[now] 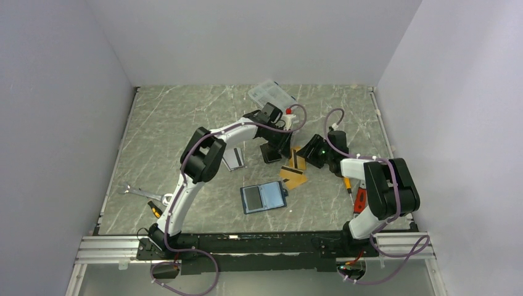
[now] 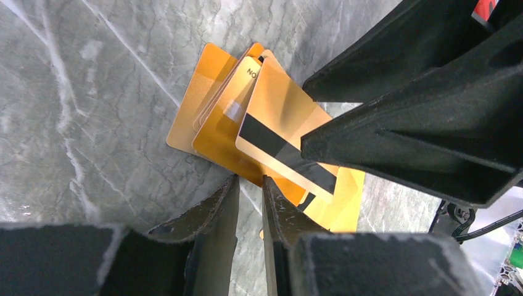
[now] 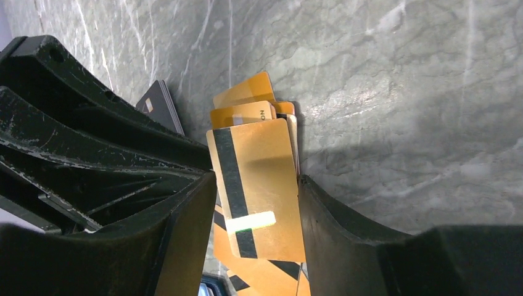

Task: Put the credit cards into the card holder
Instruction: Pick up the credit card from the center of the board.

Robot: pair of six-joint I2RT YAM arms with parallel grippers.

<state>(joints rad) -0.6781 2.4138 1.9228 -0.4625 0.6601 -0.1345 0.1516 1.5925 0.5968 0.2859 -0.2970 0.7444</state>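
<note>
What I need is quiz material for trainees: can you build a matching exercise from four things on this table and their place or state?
Things:
1 wallet
2 clear box
3 wrench
4 orange cards

Place or state:
A at the far edge
B unfolded flat
C overlapping in a heap
D front left area

Pairs: 1-B; 2-A; 3-D; 4-C

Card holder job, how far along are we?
Done: the card holder lies open; whether it holds any card I cannot tell. Under way: the right pincer is closing on a striped orange card above the orange pile, with the left pincer at the pile's edge. Remaining: that pile and a grey card.
</note>
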